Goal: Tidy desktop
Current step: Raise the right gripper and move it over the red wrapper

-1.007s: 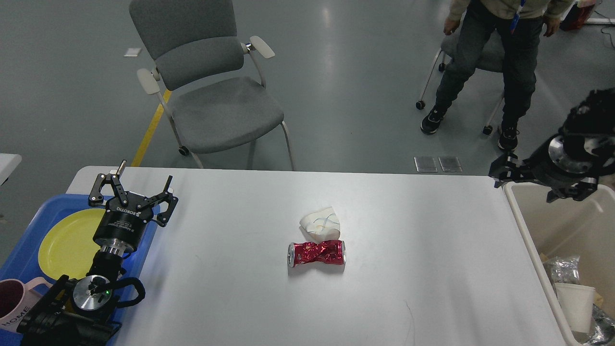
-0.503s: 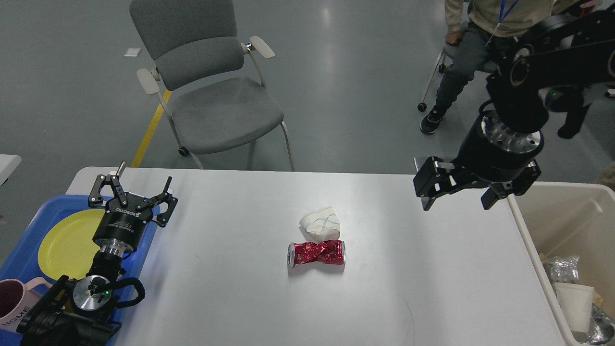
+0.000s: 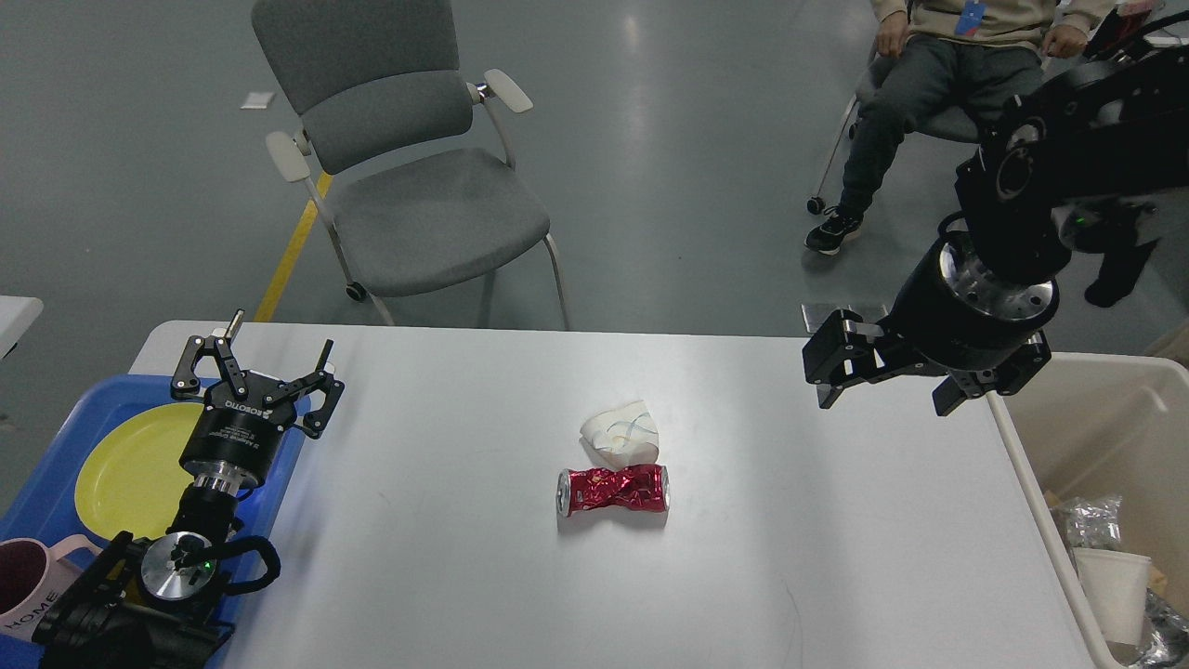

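Observation:
The white desktop (image 3: 446,576) carries a crushed red can (image 3: 613,490) lying on its side near the middle. A crumpled white paper cup (image 3: 620,431) touches the can's far side. My left gripper (image 3: 260,368) is open and empty at the desktop's left edge, above the rim of the blue tray. Above the desktop's far right part my right gripper (image 3: 887,383) hangs open with nothing between its fingers, well to the right of the can and cup.
A blue tray (image 3: 46,483) at the left holds a yellow plate (image 3: 130,469) and a pink mug (image 3: 23,585). A beige bin (image 3: 1031,492) with trash stands at the right. A grey chair (image 3: 409,177) stands beyond the desk, where a seated person (image 3: 929,84) is also visible.
My right arm swung left from above the bin to above the desktop's right part, then nearly stopped. The left arm, can and cup have not moved. The person sat down.

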